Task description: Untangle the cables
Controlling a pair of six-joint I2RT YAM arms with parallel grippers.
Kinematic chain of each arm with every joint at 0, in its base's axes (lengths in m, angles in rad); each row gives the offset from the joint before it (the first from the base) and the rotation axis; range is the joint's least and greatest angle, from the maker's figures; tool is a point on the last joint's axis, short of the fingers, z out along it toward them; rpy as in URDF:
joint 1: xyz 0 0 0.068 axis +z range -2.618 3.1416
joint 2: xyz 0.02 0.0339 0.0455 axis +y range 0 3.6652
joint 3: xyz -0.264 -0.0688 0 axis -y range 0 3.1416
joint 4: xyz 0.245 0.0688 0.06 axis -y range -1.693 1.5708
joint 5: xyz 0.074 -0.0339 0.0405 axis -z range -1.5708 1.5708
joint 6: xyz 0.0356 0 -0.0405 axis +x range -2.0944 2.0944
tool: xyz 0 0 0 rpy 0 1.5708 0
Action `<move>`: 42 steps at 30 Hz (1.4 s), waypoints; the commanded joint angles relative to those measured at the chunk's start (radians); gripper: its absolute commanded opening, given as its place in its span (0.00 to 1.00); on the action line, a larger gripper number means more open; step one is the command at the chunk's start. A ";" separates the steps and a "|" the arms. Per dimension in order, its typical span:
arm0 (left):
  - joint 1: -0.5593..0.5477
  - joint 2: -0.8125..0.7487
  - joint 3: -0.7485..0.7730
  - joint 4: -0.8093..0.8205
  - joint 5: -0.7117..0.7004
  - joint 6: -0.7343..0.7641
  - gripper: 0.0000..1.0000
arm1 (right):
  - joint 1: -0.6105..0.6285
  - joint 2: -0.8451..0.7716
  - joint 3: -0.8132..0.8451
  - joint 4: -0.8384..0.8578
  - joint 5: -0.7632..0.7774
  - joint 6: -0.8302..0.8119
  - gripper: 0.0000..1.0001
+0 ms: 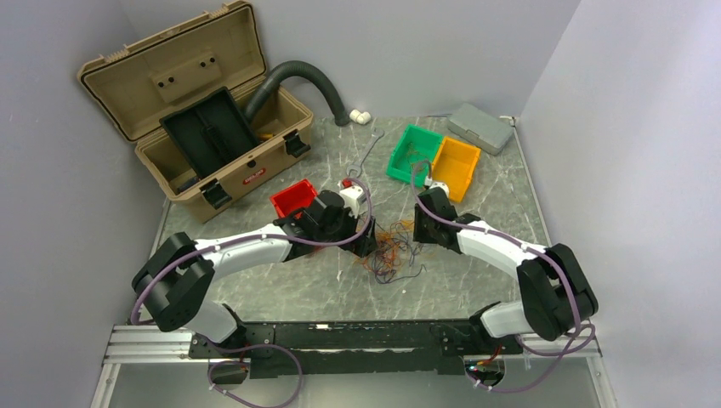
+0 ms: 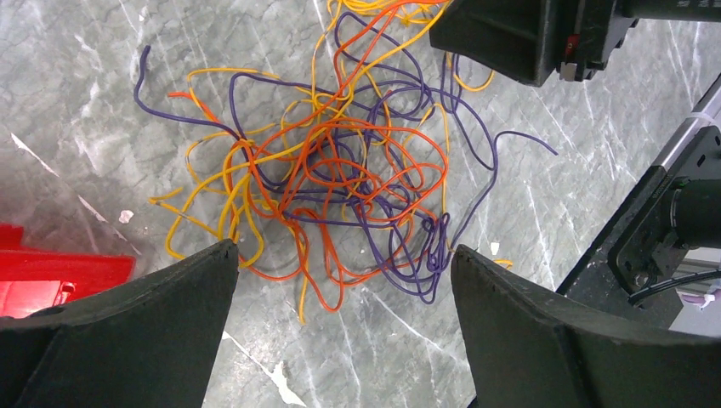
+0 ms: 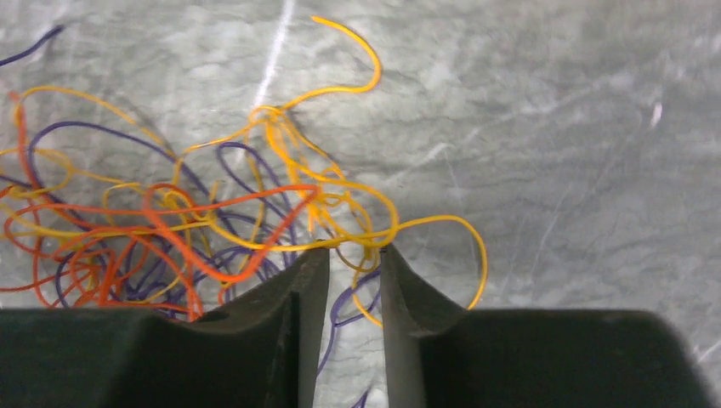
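The cables (image 1: 393, 246) lie as a palm-sized tangle of orange, yellow and purple wires on the grey marble table (image 1: 476, 280), between my two arms. In the left wrist view the tangle (image 2: 340, 178) spreads just ahead of my left gripper (image 2: 344, 249), which stands wide open above the table with nothing between its fingers. My right gripper (image 3: 354, 250) is at the tangle's right edge. Its jaws are narrowly apart, with a yellow strand (image 3: 374, 238) and a purple strand (image 3: 340, 306) running through the gap, neither pinched. From the top view, left gripper (image 1: 366, 242) and right gripper (image 1: 422, 231) flank the pile.
A red bin (image 1: 293, 198) sits just behind my left gripper, with a green bin (image 1: 414, 153) and an orange bin (image 1: 457, 166) at the back. An open tan toolbox (image 1: 195, 127), a dark corrugated hose (image 1: 306, 81) and a grey case (image 1: 480, 127) stand further back.
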 commanded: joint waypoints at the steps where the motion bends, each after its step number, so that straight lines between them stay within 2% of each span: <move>1: -0.003 -0.043 0.036 -0.011 -0.019 0.007 0.97 | 0.066 -0.040 0.063 0.051 0.085 -0.087 0.22; 3: -0.002 -0.046 0.038 -0.012 -0.020 0.011 0.97 | 0.091 -0.052 0.065 0.054 0.103 -0.113 0.00; 11: -0.003 -0.047 0.042 -0.009 -0.001 0.002 0.97 | 0.130 -0.106 0.066 0.013 0.144 -0.082 0.00; 18: -0.003 -0.066 0.042 -0.035 -0.021 0.016 0.97 | 0.130 -0.276 0.050 0.008 0.098 -0.087 0.00; 25: -0.003 -0.065 0.082 -0.079 -0.009 0.034 0.98 | 0.128 -0.393 0.117 -0.053 -0.168 -0.123 0.00; 26: -0.003 -0.054 0.093 -0.087 -0.004 0.037 0.98 | 0.129 -0.394 0.129 -0.076 -0.160 -0.113 0.01; 29: -0.002 -0.020 0.125 -0.098 0.004 0.050 0.98 | 0.111 -0.362 0.153 -0.157 -0.036 -0.093 0.34; 33: -0.002 0.039 0.183 -0.118 0.009 0.070 0.99 | -0.045 -0.311 0.104 -0.110 -0.212 -0.043 0.56; 34: -0.002 0.056 0.204 -0.130 0.009 0.075 0.99 | -0.081 -0.311 0.082 -0.076 -0.260 -0.004 0.67; 35: -0.002 0.070 0.222 -0.139 0.010 0.078 0.99 | -0.112 -0.311 0.065 -0.048 -0.285 0.031 0.72; 38: -0.003 0.088 0.248 -0.145 0.001 0.077 0.98 | -0.176 -0.292 0.032 0.013 -0.313 0.166 0.76; 42: -0.002 0.051 0.216 -0.121 -0.028 0.076 0.98 | -0.212 -0.270 -0.016 0.055 -0.297 0.359 0.70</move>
